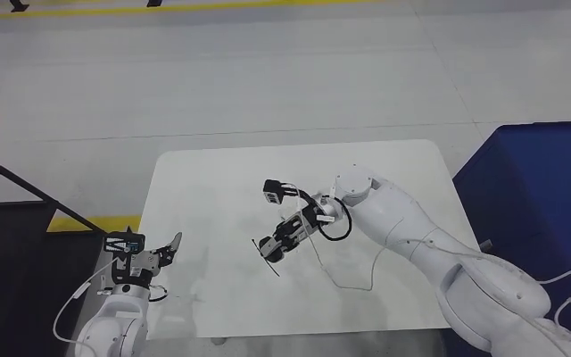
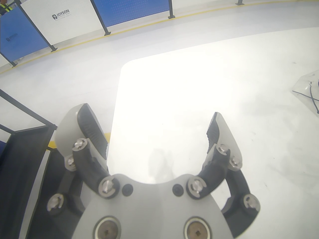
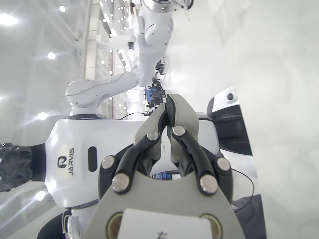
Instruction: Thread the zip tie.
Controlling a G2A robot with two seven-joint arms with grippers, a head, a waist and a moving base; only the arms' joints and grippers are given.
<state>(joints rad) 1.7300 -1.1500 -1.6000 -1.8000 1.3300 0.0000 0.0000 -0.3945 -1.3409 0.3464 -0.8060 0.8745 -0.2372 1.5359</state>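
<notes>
Right pincer (image 1: 270, 253) (image 3: 167, 100): closed tight on the zip tie (image 1: 257, 244) (image 2: 310, 96), pads pressed together with no gap at the tips; hangs over the middle of the bench (image 1: 223, 192) (image 2: 174, 88), a little toward the near edge.
Left pincer (image 1: 171, 248) (image 2: 149, 110): spread wide, nothing between the ribbed pads (image 2: 92, 128); sits at the bench's left edge, close to the near left corner, well apart from the right pincer.
Pincers, counted: two, one on each arm.
Zip ties, counted: one thin black strip in the top view; reads as two crossing black lines in the left wrist view, and cannot tell there whether that is one tie or more.
Zip tie against the right pincer: clamped partway along its length, poking out on both sides of the closed tips; lies slanted, one end toward the far left corner, the other toward the near edge. Cannot tell whether either end touches the bench.
Zip tie against the left pincer: well apart, off toward the bench's middle.
Bench, counted: one, white, with rounded corners.
Cables (image 1: 343, 287), counted: more than one; one is a thin pale loop, dropping from the right arm to the bench just beside the right pincer, on the side toward the right edge.
</notes>
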